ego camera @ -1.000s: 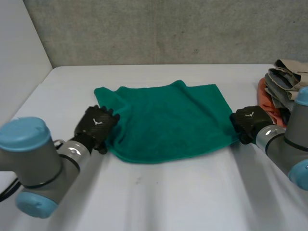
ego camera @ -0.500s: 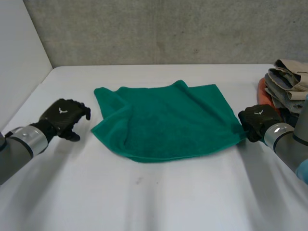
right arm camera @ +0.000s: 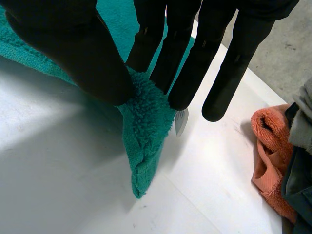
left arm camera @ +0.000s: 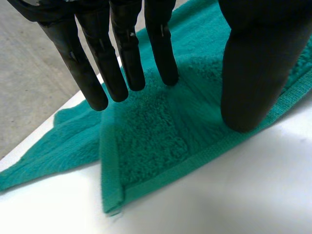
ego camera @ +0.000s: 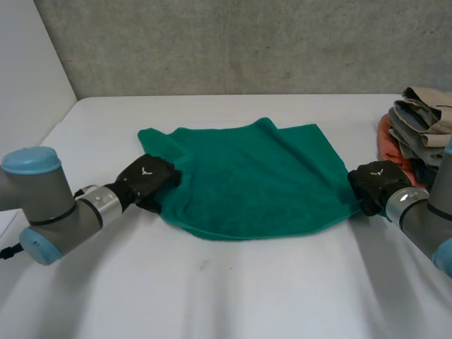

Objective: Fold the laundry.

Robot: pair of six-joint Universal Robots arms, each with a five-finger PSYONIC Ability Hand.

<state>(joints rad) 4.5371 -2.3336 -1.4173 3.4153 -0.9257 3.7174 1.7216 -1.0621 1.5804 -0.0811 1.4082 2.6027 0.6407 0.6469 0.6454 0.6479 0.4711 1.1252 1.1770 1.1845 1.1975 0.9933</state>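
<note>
While the white table (ego camera: 233, 296) carries everything, the green towel (ego camera: 254, 176) lies spread out near its middle. The towel is mostly flat, with a flap folded over along its left side. At the right edge of the table sits a pile of clothes (ego camera: 418, 116) in grey and beige, with an orange cloth (right arm camera: 273, 146) at the bottom. The left hand (ego camera: 147, 180) rests on the near left corner of the towel. Its fingers are straight and relaxed, the thumb pressing the hem, and it grasps nothing. The right hand (ego camera: 373, 182) is at the near right corner, between the towel and the pile. It pinches the raised corner between the thumb and straight fingers.
</note>
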